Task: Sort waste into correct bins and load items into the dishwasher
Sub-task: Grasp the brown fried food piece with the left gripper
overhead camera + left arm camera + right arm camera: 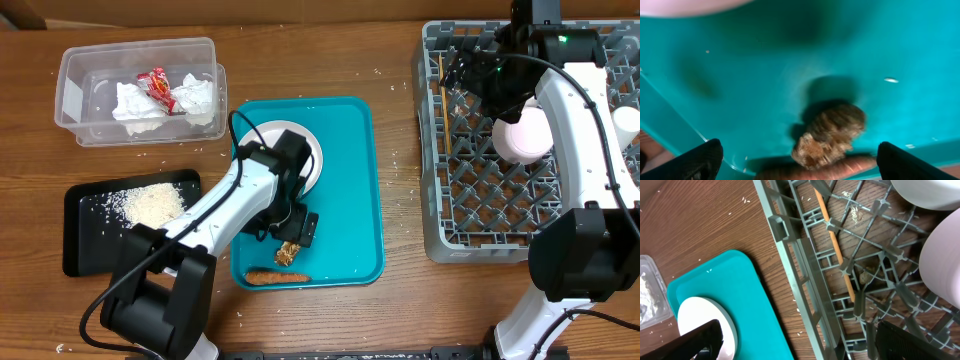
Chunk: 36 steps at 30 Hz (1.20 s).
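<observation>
My left gripper (298, 230) stands open low over the teal tray (350, 200). The brown food lump (830, 134) and the brown-orange food stick (826, 167) lie between its fingertips (700, 162); nothing is held. A small white plate (305, 155) sits at the tray's far end. My right gripper (460, 72) hangs open and empty over the left edge of the grey dish rack (480, 160). A thin wooden stick (837, 255) and a white cup (522, 136) are in the rack. The clear tub (75, 95) holds napkins (195, 100) and a red wrapper (158, 84).
The black tray (90, 225) at the front left holds a pile of rice (152, 205). Loose rice grains dot the wooden table (395, 75) between the teal tray and the rack. More white dishes (940, 255) stand in the rack's right part.
</observation>
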Tool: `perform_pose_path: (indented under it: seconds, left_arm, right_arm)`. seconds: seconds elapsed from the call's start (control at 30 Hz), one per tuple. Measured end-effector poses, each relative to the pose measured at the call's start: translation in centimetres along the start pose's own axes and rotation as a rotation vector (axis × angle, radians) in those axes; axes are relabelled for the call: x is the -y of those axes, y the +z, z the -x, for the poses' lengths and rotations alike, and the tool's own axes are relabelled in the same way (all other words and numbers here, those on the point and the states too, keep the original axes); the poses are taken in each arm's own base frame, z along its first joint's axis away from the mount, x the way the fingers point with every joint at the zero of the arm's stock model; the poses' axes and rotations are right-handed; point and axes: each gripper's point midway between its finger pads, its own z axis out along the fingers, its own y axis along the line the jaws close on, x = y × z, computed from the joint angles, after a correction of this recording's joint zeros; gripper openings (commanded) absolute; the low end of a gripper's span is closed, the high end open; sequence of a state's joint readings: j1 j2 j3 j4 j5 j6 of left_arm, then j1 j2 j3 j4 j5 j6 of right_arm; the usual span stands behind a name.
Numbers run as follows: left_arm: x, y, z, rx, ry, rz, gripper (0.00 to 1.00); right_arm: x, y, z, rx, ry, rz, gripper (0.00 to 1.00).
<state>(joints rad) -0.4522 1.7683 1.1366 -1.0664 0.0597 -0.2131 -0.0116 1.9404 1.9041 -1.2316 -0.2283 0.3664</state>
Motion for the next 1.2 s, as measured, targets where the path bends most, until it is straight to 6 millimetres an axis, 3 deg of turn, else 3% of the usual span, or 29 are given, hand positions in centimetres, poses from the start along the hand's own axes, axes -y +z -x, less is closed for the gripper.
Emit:
perform_pose_path:
  seconds: [0.3, 0.53, 0.77, 0.97, 1.07, 1.2]
  left_arm:
    - [0.2, 2.6, 0.2, 0.052, 0.007, 0.02, 0.93]
    - [1.6, 3.1, 0.2, 0.075, 0.071, 0.041, 0.88]
    - [1.7, 3.5, -0.8, 0.06, 0.038, 0.055, 0.84]
    - [1.5, 3.7, -1.6, 0.045, 0.002, 0.05, 0.73]
    - [1.6, 3.7, -1.8, 0.041, -0.013, 0.047, 0.61]
    - [1.6, 3.7, -1.9, 0.04, -0.013, 0.048, 0.56]
  right_arm:
    - [0.0, 0.0, 0.0, 0.0, 0.0, 0.0, 1.0]
    - [0.0, 0.0, 0.0, 0.0, 0.0, 0.0, 1.0]
    - [0.0, 0.0, 0.0, 0.0, 0.0, 0.0, 1.0]
    - [0.0, 0.0, 0.0, 0.0, 0.0, 0.0, 1.0]
    - [0.0, 0.0, 0.0, 0.0, 0.0, 0.0, 1.0]
    - [0.0, 0.0, 0.0, 0.001, 0.0, 0.0, 1.0]
